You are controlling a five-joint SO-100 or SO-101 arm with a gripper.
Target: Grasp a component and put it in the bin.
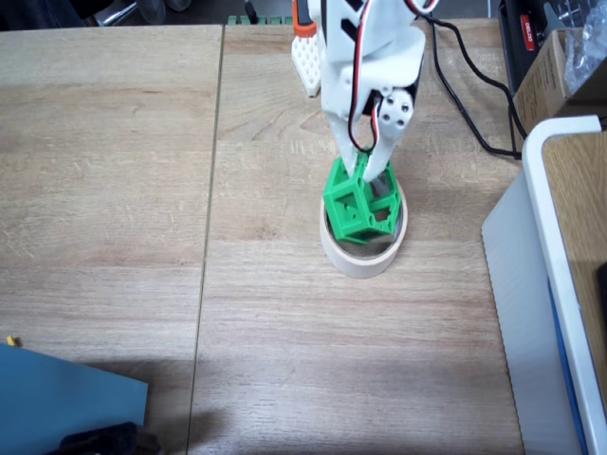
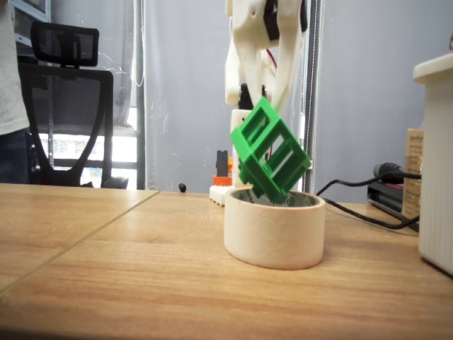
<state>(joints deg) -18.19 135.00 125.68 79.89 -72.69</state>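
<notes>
Fingers of your white end effector clamp the bright green open-frame plastic block. Your block hangs tilted at frame centre, its lower corner inside the cream masking-tape ring on the wooden bench.

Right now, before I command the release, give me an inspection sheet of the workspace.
Surface: wooden table, planks with a seam running front to back in the fixed view from above.
Job's things: green component held tilted, its lower corner dipping inside the tape-roll bin; the bin stands flat on the table.
Clutter: blue sheet at the near left corner, large white box at right, cardboard box behind it.
Tool: tool closed on the component's top edge, directly above the bin.
Cables: black cable running across the table right of the arm; red and white wires on the arm.
Surroundings: office chair and a person's side at the left edge of the low fixed view.
</notes>
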